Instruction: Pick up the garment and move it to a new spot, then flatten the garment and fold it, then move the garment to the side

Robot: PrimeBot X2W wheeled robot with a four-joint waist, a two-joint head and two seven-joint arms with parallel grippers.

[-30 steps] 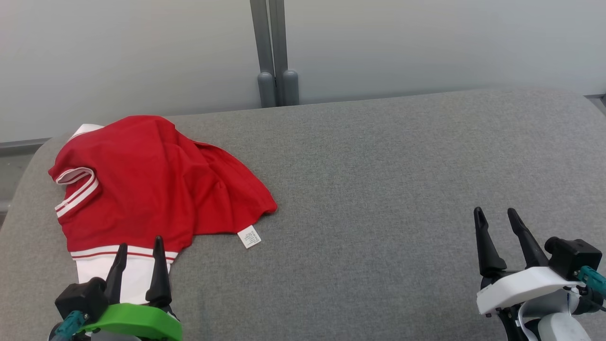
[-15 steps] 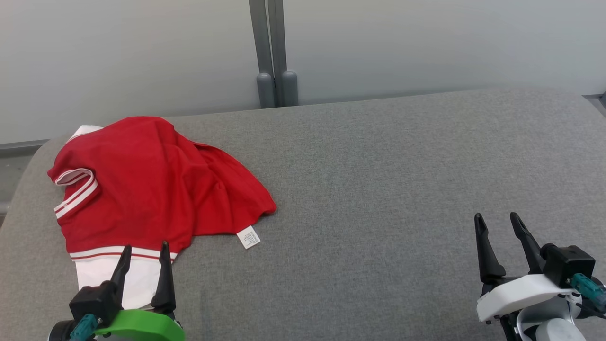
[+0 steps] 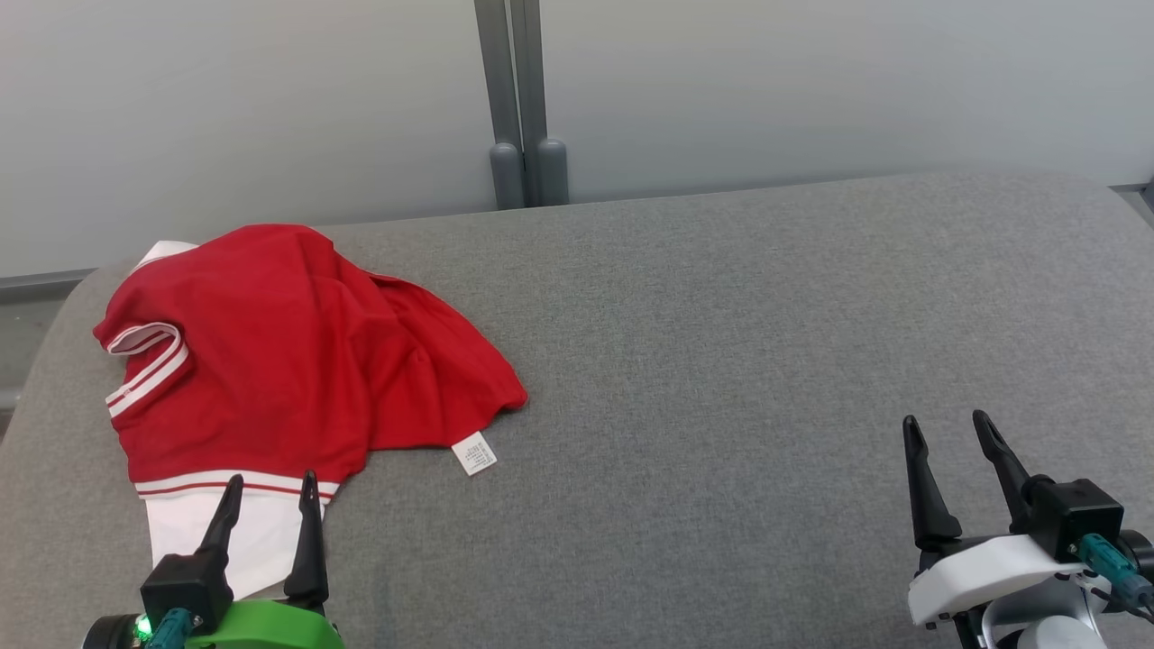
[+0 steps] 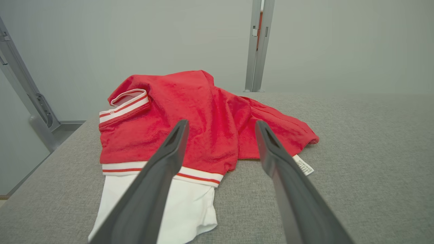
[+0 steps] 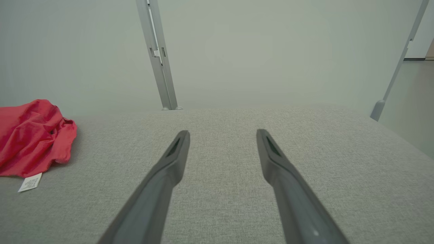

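Note:
The garment (image 3: 279, 361) is a crumpled red shirt with white striped trim and a white panel, lying at the left end of the grey surface (image 3: 721, 361). A small white label pokes out at its right hem. My left gripper (image 3: 272, 480) stands open just in front of the white panel, nothing between its fingers. In the left wrist view the garment (image 4: 190, 115) lies beyond the open left gripper (image 4: 222, 123). My right gripper (image 3: 947, 424) is open at the lower right, far from the cloth. The right wrist view shows the garment (image 5: 32, 139) at far left and the right gripper (image 5: 222, 132) over bare fabric.
A pale wall with a grey vertical post (image 3: 520, 99) stands behind the surface. The surface's rounded left edge (image 3: 36, 361) drops off close to the garment. Bare grey fabric stretches across the middle and right.
Both grippers have drawn back a little toward the bottom of the head view. The garment has not moved.

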